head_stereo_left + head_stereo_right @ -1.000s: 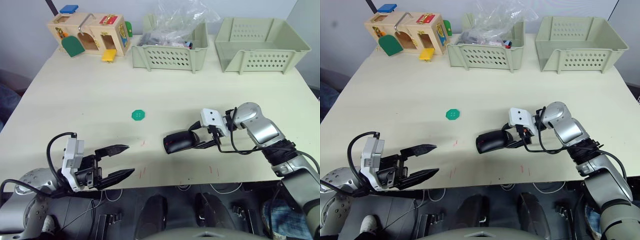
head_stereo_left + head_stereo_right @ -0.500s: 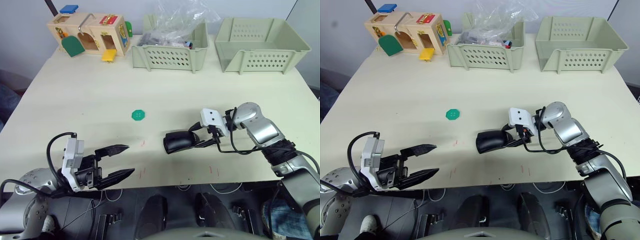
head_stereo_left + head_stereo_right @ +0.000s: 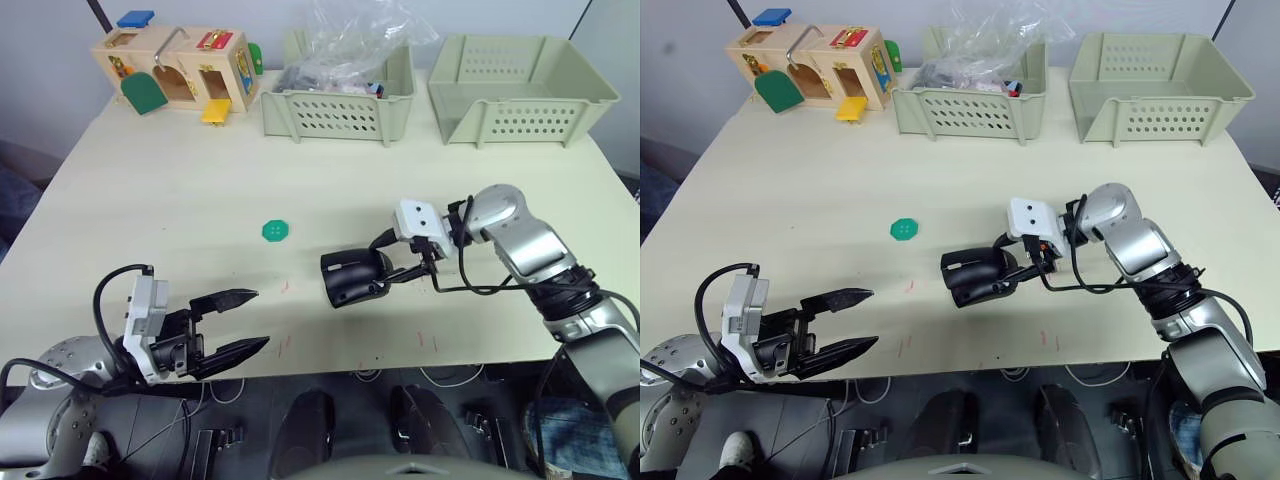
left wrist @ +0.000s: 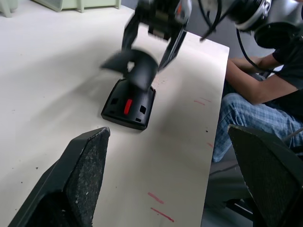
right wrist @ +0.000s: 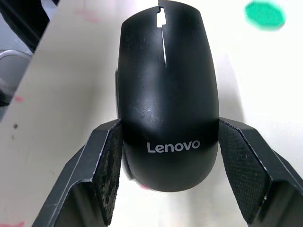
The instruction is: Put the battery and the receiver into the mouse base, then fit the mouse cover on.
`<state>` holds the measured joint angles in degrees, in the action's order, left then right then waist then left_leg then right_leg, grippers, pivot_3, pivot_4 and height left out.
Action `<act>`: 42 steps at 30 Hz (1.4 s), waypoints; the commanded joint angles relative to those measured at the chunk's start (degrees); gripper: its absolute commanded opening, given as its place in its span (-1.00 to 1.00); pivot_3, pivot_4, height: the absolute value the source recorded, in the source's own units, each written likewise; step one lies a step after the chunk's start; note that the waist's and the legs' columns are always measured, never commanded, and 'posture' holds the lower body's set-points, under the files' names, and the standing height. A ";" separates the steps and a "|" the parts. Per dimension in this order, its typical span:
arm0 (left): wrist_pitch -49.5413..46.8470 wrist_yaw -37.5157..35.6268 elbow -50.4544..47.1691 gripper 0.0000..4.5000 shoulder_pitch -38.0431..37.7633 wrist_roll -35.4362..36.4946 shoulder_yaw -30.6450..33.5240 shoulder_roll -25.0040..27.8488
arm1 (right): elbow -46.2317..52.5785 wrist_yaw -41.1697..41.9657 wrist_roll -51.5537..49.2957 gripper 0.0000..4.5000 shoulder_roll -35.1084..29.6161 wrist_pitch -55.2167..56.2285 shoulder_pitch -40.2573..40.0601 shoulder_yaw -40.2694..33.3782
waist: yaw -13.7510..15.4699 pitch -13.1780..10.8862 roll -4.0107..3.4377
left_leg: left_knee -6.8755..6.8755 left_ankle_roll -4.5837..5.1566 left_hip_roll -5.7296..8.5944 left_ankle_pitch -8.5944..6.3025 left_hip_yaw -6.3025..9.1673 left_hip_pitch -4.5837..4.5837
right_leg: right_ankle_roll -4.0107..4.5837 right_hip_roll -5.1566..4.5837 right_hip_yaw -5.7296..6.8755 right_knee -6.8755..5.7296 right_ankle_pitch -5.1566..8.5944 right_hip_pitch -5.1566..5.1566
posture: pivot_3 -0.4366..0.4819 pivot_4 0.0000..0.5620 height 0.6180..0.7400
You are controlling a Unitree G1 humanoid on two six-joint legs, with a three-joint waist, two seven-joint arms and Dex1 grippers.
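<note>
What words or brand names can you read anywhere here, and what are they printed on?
"Lenovo": white letters on the glossy black mouse cover, held between the fingers of the right pincer.
The wooden toy box at the table's far corner carries coloured shapes, but any marks on it are too small to read.
Nothing else readable.

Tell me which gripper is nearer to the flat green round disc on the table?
The right gripper, holding the glossy black mouse cover, is nearer the flat green round disc. The left gripper hangs open at the table's near edge, farther off.
</note>
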<state>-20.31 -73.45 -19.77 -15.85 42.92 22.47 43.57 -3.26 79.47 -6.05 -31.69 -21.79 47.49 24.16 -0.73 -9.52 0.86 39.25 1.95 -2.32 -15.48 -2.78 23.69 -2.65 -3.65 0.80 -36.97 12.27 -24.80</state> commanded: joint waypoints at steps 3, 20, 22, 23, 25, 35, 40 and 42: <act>0.95 0.04 -1.08 0.90 0.29 0.38 1.13 0.41 | 8.31 2.89 0.71 0.28 -2.03 -16.84 7.07 5.27 | -0.01 0.00 -0.01 | 0.01 0.00 0.00 0.00 0.02 0.00 | 0.00 -0.02 -0.01 0.00 0.00 -0.01 | -0.05 -0.47 1.00; 1.28 0.74 -1.96 0.90 -0.60 0.55 1.21 0.03 | 4.75 0.14 8.43 0.28 -1.44 -18.56 9.75 13.04 | -0.03 0.00 0.00 | 0.00 0.00 0.01 0.00 -0.01 0.01 | 0.00 -0.02 0.00 0.01 0.00 -0.01 | -0.05 -0.47 1.00; 1.29 0.72 -1.80 0.90 -0.49 0.59 1.19 0.15 | 4.79 0.23 8.64 0.28 -1.51 -18.80 9.64 13.28 | -0.03 0.00 0.00 | 0.00 0.00 0.01 0.00 -0.01 0.01 | 0.00 -0.02 0.00 0.01 0.00 -0.01 | -0.05 -0.47 1.00; 1.32 0.58 -1.58 0.90 -0.37 0.58 1.22 0.30 | 4.87 0.35 8.80 0.28 -1.63 -19.16 9.57 13.54 | -0.04 0.00 0.00 | 0.01 0.00 0.01 0.00 -0.01 0.01 | 0.00 -0.02 0.00 0.01 0.00 -0.01 | -0.05 -0.47 1.00; 1.36 0.43 -1.24 0.90 -0.14 0.57 1.21 0.50 | 5.09 0.75 9.23 0.28 -2.09 -19.01 9.43 14.14 | -0.02 0.00 0.00 | 0.00 0.00 0.01 0.00 -0.01 0.01 | 0.00 -0.01 0.00 0.01 0.00 -0.01 | -0.05 -0.47 1.00; 1.29 0.60 -1.58 0.90 -0.78 0.61 1.33 0.41 | 4.04 0.83 10.64 0.28 -1.66 -20.26 9.97 15.58 | -0.04 0.00 0.00 | 0.00 0.00 0.01 0.00 0.00 0.01 | 0.00 -0.02 0.00 0.01 0.00 -0.01 | -0.05 -0.47 1.00; 1.25 0.78 -1.84 0.90 -1.11 0.73 1.42 0.32 | 2.98 0.97 11.13 0.28 -0.22 -20.26 11.32 15.95 | -0.08 0.00 -0.01 | 0.00 0.00 0.01 0.00 0.00 0.01 | 0.00 -0.01 0.00 0.01 0.00 -0.01 | -0.05 -0.47 1.00; 1.25 0.85 -1.80 0.90 -1.13 0.74 1.45 0.32 | 2.88 1.19 11.25 0.28 0.06 -19.99 11.69 16.24 | -0.08 0.00 0.00 | 0.00 0.00 0.01 0.00 0.00 0.01 | 0.01 -0.01 0.01 0.01 0.00 -0.01 | -0.05 -0.47 1.00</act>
<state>-19.72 -72.41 -19.76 -16.76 42.92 22.47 43.47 -1.12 80.53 4.71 -31.56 -42.20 57.87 40.59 -0.80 -9.53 0.85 39.25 1.94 -2.32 -15.48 -2.78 23.71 -2.65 -3.66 0.81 -36.97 12.27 -24.81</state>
